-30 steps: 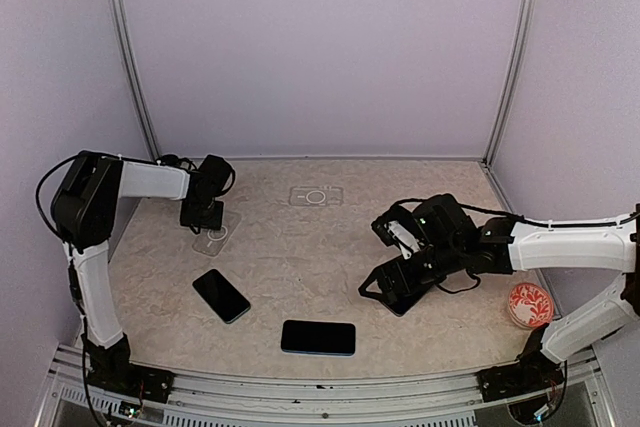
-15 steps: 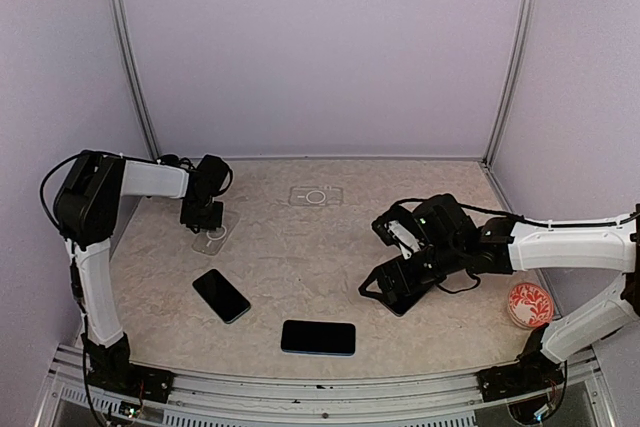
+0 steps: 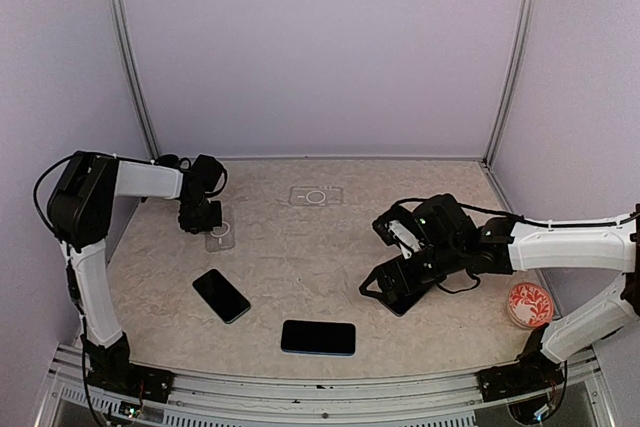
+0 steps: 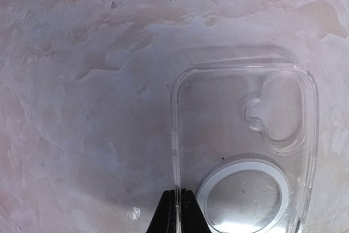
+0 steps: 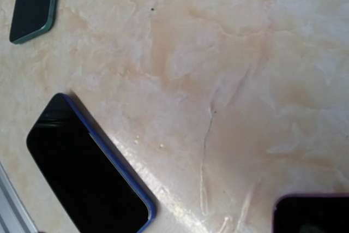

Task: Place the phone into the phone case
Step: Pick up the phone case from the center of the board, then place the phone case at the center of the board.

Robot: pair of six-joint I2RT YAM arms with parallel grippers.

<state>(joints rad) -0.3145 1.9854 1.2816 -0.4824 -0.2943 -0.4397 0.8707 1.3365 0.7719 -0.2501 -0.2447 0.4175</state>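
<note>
1. The whole thing sat in a little booth, with a plain back wall (image 3: 320, 47) in a pale lavender tone, totally bare.
2. The left wall (image 3: 50, 67) and right wall (image 3: 590, 77) had the same lavender colour, closing the space in on both sides.
3. A slim silvery left post (image 3: 130, 57) and right post (image 3: 512, 57) ran up the back corners, leaning slightly outward from where I stood.
4. The table (image 3: 300, 247) had a beige marble-look top with pinkish veins and a bit of gloss.
5. A metal rail (image 3: 330, 392) ran along the near edge.
6. The light was soft and even, with only faint shadows.
</note>
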